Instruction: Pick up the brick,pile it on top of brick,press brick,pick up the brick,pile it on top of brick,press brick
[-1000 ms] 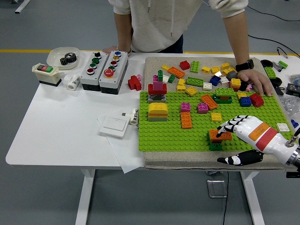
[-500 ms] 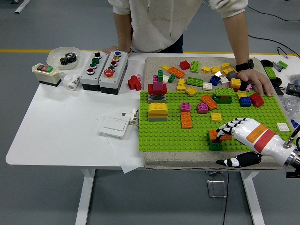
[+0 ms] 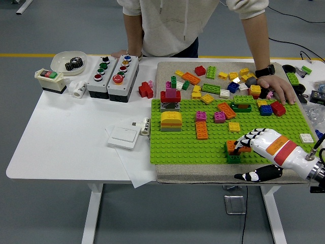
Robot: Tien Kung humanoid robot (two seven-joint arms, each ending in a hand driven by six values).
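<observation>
Orange brick (image 3: pixel 235 146) sits on a green brick (image 3: pixel 233 158), near-right part of the green baseplate (image 3: pixel 183 147). Right hand (image 3: pixel 261 142) comes in from the right w/ fingers (image 3: pixel 245 140) curled over the orange brick's top, touching it; thumb hangs lower, near the mat's near edge. Whether it grips or only presses: can't tell. Person at far side, one hand (image 3: pixel 278 87) flat on the mat's far-right corner among loose bricks. Yellow-topped stack (image 3: pixel 171 121) stands on the plate's left part.
</observation>
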